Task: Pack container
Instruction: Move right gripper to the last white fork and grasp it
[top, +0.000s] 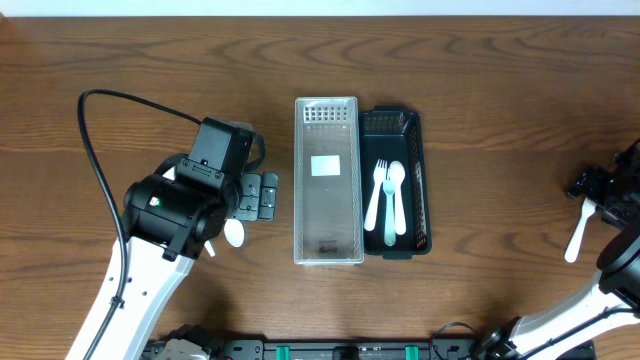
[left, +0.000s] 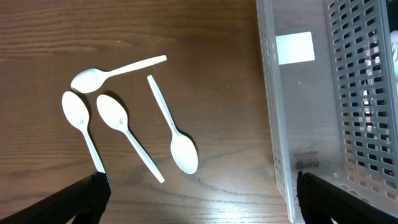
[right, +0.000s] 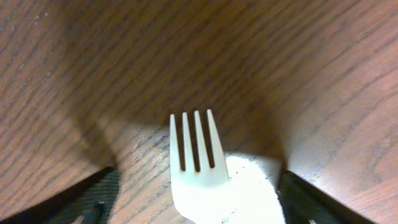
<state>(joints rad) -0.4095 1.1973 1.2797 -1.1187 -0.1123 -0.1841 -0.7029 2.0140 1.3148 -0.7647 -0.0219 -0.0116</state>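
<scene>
A clear, slotted plastic container (top: 327, 180) sits at the middle of the brown wooden table (top: 500, 70), its long axis running from the far edge toward the near one. A blank white rectangular label (left: 294, 48) sits on its floor. Faint raised lettering near one end is too blurred to read. Touching its right side and parallel to it lies a dark perforated plastic basket (top: 420, 180). In the basket are a white plastic fork (top: 376, 195), a white plastic spoon (top: 394, 200) and a pale bluish plastic utensil between them. All three lie along the basket's length, heads toward the far edge.

The left gripper (left: 202, 193) hangs over the table just left of the clear container, fingers spread wide with nothing between them. Under it lie four loose white plastic spoons (left: 127, 137). Three of them lie roughly lengthwise in the wrist view, two with bowls up and one with its bowl down. The fourth lies across above them, bowl to the left.

The right gripper (right: 196, 193) is well apart at the table's right edge, with a second white plastic fork (right: 194, 155) between its fingers. The tines point away from the wrist. The pads are not pinching it yet.
</scene>
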